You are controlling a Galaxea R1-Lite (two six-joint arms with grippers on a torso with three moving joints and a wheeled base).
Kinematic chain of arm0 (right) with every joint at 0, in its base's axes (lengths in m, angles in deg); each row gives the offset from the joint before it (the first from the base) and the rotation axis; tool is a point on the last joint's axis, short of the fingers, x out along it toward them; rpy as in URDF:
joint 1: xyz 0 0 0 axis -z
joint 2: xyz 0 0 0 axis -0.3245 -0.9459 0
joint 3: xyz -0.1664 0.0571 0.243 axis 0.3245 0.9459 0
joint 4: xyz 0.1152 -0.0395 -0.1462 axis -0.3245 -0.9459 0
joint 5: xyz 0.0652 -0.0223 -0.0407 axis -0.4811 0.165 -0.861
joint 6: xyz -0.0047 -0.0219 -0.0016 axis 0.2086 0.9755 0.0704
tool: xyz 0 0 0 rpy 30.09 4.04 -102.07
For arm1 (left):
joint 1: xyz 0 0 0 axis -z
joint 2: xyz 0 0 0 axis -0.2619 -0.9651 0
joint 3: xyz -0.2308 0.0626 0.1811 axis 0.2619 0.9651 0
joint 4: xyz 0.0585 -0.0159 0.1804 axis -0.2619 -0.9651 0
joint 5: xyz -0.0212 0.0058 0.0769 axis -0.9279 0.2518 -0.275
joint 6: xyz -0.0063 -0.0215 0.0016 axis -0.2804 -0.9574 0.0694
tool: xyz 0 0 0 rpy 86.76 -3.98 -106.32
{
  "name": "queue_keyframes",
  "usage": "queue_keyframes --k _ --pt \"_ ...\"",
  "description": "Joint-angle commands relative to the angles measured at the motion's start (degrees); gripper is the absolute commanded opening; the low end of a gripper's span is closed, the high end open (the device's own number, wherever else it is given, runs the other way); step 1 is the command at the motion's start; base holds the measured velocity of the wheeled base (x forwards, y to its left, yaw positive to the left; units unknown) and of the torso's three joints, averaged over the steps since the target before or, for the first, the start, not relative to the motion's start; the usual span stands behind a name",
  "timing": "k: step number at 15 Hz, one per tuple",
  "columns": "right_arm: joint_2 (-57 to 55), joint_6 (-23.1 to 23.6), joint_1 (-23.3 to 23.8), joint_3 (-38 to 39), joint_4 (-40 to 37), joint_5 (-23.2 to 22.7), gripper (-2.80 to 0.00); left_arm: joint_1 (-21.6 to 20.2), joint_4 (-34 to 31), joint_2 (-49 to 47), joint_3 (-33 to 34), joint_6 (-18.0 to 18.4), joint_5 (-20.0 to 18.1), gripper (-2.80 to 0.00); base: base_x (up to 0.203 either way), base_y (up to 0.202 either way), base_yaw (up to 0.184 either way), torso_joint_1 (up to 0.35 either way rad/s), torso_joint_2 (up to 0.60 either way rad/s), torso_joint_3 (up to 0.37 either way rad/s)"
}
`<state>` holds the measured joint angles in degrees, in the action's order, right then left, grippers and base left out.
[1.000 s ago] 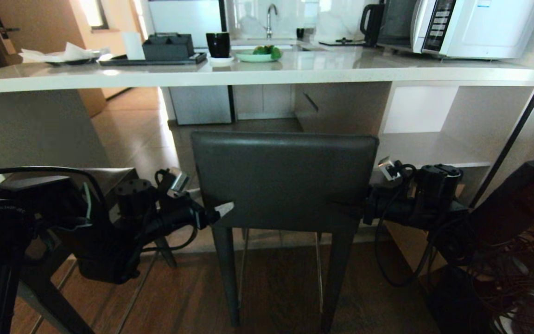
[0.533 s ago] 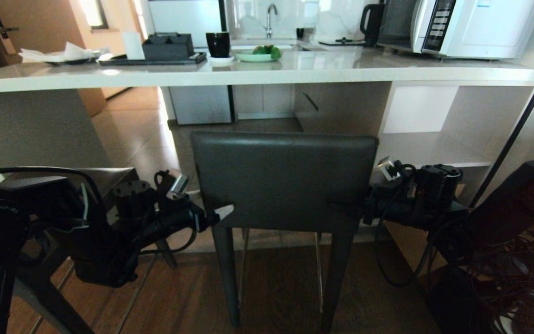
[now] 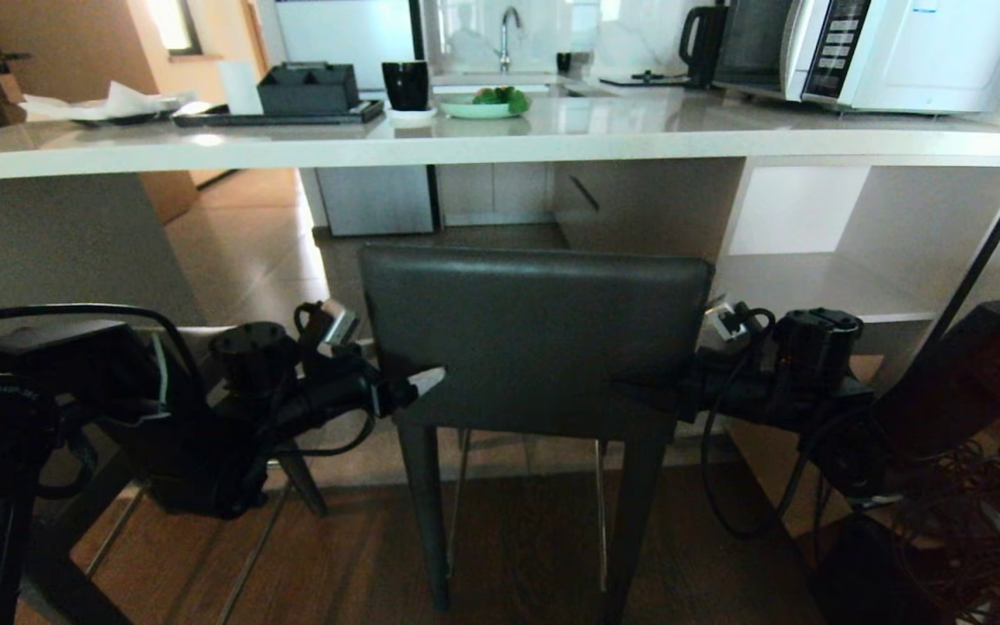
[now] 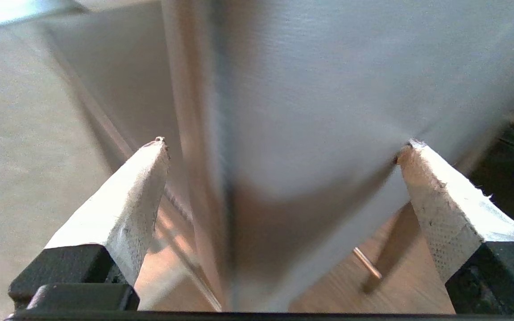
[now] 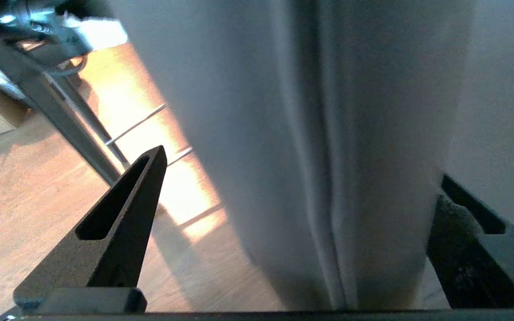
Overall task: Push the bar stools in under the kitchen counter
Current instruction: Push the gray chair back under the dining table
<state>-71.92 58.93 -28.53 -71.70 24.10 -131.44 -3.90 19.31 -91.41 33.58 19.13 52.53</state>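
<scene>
One bar stool [image 3: 535, 334] stands before me with its dark grey backrest toward me, just short of the kitchen counter [image 3: 552, 130]. My left gripper [image 3: 417, 386] is open at the backrest's left edge. In the left wrist view that edge [image 4: 310, 111] runs between the left gripper's [image 4: 286, 142] spread white fingers. My right gripper [image 3: 678, 391] is open at the right edge. The right wrist view shows the backrest [image 5: 328, 133] between the right gripper's [image 5: 302, 164] black fingers. The second bar stool [image 3: 296, 473] is on the left, mostly hidden behind my left arm.
On the counter are a microwave [image 3: 899, 52], a kettle [image 3: 700, 35], a black tray [image 3: 292, 108], a black cup [image 3: 406, 84] and a green plate [image 3: 483, 104]. Open white shelves [image 3: 812, 260] stand right of the stool. A panel [image 3: 57, 243] closes the left. A dark pole [image 3: 986, 217] slants at right.
The whole view has shifted slightly: the camera has come a little nearer the counter. The stool stays in the same place between my grippers. Both grippers stay open.
</scene>
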Motion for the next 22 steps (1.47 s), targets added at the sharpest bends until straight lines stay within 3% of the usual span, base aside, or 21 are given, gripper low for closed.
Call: queue_keyframes --k 1,11,15,22 --pt "0.15 0.0 0.01 -0.32 0.51 -0.26 0.0 0.01 0.27 -0.03 -0.65 -0.07 -0.6 0.0 0.194 0.0 -0.001 0.015 0.01 -0.007" --pt "0.07 0.08 0.01 -0.13 0.57 -0.26 0.0 1.26 0.66 -0.24 -0.56 0.01 -0.56 0.0 0.191 0.0 0.002 0.003 0.0 0.003" --pt "-0.02 -0.01 0.19 -0.17 0.56 -0.17 0.0 1.46 0.66 -0.3 -1.11 -0.07 -0.6 0.0 0.036 0.0 0.0 0.0 0.0 0.001" --pt "-2.4 0.25 2.27 -8.08 -4.63 8.36 0.0 3.79 0.73 0.15 -1.19 -0.51 -0.86 0.0 0.0 0.0 0.0 0.0 0.0 0.0"
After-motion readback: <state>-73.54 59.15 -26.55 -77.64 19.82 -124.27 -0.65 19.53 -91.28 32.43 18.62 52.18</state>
